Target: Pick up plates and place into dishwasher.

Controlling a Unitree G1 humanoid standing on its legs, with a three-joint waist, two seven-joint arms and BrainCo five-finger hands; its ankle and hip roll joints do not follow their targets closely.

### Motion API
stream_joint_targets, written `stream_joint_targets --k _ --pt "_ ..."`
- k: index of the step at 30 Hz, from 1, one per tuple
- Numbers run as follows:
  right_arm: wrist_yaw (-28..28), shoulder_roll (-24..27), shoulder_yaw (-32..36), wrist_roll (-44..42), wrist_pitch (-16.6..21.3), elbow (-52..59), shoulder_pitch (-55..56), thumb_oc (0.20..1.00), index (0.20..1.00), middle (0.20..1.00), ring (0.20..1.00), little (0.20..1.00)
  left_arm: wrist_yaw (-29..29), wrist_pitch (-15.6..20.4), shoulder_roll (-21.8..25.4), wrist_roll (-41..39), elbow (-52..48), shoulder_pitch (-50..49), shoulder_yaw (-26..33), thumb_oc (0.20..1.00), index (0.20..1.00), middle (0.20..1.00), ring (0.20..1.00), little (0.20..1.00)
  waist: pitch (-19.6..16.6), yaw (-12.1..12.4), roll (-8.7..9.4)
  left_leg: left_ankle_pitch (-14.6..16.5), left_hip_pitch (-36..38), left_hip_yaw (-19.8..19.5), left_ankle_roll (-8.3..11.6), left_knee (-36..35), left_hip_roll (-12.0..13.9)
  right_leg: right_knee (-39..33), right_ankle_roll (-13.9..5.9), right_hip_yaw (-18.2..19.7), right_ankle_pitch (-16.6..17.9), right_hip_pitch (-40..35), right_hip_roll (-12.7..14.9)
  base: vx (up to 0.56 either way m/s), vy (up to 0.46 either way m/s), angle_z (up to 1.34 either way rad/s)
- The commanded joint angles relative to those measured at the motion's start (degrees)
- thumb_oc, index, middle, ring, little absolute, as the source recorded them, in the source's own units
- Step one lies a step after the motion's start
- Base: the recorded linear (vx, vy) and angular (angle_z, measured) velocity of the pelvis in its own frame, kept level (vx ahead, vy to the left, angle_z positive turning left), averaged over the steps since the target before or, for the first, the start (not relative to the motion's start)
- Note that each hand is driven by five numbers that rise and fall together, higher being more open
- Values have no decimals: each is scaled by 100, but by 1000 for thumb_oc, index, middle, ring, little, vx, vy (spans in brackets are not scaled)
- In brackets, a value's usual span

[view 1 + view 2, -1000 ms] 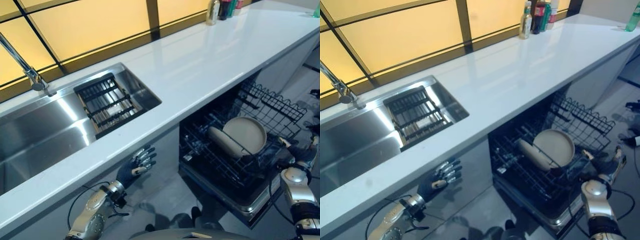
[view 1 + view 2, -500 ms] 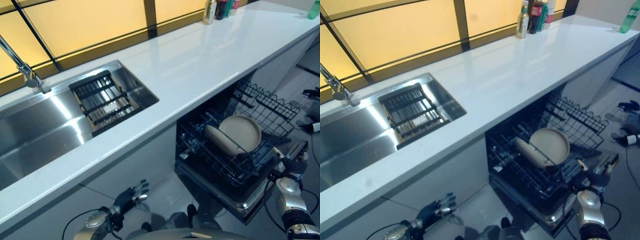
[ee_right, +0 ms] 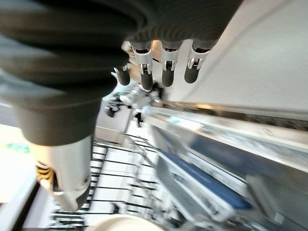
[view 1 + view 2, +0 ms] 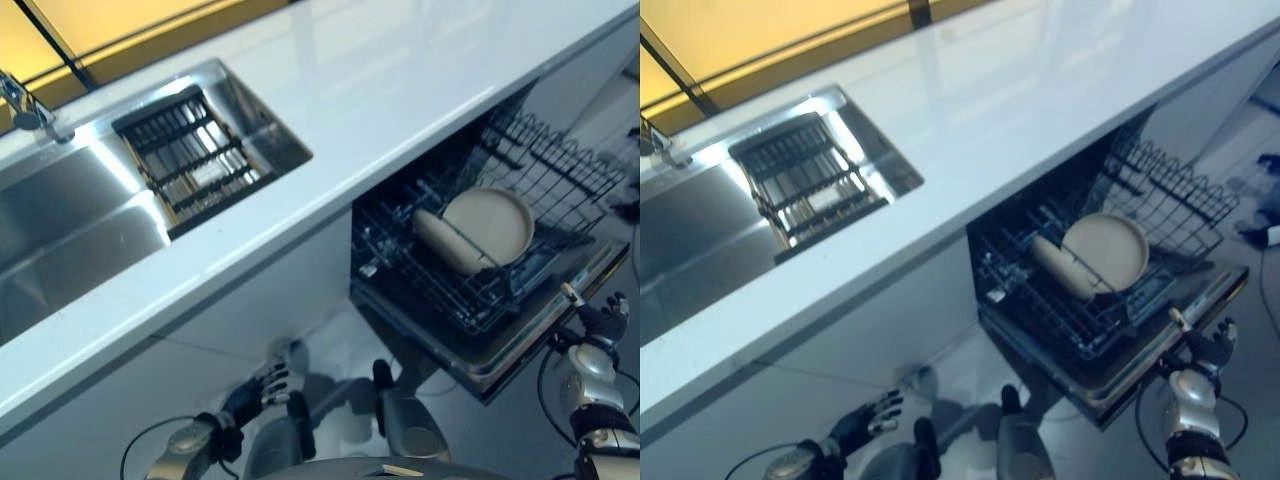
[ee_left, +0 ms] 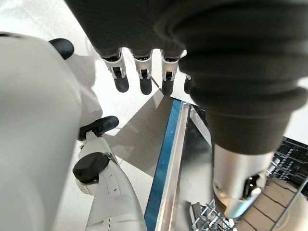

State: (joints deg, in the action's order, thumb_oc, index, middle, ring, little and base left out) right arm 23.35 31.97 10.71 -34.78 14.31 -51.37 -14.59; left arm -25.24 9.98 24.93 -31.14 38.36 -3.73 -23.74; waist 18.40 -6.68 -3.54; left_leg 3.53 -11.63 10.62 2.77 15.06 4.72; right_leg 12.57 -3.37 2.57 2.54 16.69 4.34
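We are in a kitchen, probably in a home. We see a long white counter with a steel sink set in it, a tap at the sink's back edge and a dark rack inside the sink. Under the counter a dishwasher stands open, and its wire basket holds beige plates. Behind the counter there is a yellow window with dark frames.

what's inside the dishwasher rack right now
Two beige plates stand on edge in the black wire dishwasher rack, one leaning against the other. The front plate hides only the left edge of the rear one, and the white countertop covers the rack's back part.
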Motion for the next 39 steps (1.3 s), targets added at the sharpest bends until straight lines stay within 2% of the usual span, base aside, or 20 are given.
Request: stream_joint_targets --k 1,5,11,15,17,28,39 --pt "-91 309 -31 -601 508 -192 -376 1000 1000 1000 1000 1000 24 345 150 -385 -485 -63 -81 1000 1000 1000 1000 1000 25 129 38 235 -403 -111 -559 585 -284 449 139 -219 -183 49 -105 -58 -35 5" --pt "-296 295 -42 -1340 637 -747 -803 1000 1000 1000 1000 1000 192 348 282 -552 -895 127 -331 1000 1000 1000 1000 1000 214 239 -86 190 -698 -269 -520 740 -301 615 235 -304 -250 223 -126 -36 -38 9" --pt "-813 325 -6 -2170 570 -1184 -1108 1000 1000 1000 1000 1000 282 315 476 -730 -1261 307 -558 1000 1000 1000 1000 1000 316 346 -169 89 -879 -451 -453 717 -319 646 298 -439 -305 308 -141 -7 -30 13" --pt "-1522 318 -24 -2835 429 -1487 -1327 1000 1000 1000 1000 1000 355 315 556 -793 -1420 447 -740 1000 1000 1000 1000 1000 364 449 -204 35 -936 -533 -438 680 -320 673 321 -529 -342 328 -164 4 -37 12" --pt "-1652 314 -57 -2824 374 -1570 -1444 1000 1000 1000 1000 1000 378 290 584 -834 -1490 489 -803 1000 1000 1000 1000 1000 366 503 -213 -6 -944 -580 -424 624 -323 667 325 -567 -354 320 -169 8 -26 11" --pt "-1611 440 -69 -3146 173 -1933 -2061 1000 1000 1000 1000 1000 542 338 738 -923 -1702 635 -972 1000 1000 1000 1000 1000 446 768 -275 -224 -1065 -762 -380 364 -334 679 311 -730 -392 375 -198 1 -20 8" --pt "-1700 511 -154 -3422 281 -1929 -2619 1000 1000 1000 1000 1000 656 368 850 -978 -1879 708 -1094 1000 1000 1000 1000 1000 527 971 -285 -300 -1084 -915 -331 187 -345 607 300 -884 -433 340 -212 3 -22 9"
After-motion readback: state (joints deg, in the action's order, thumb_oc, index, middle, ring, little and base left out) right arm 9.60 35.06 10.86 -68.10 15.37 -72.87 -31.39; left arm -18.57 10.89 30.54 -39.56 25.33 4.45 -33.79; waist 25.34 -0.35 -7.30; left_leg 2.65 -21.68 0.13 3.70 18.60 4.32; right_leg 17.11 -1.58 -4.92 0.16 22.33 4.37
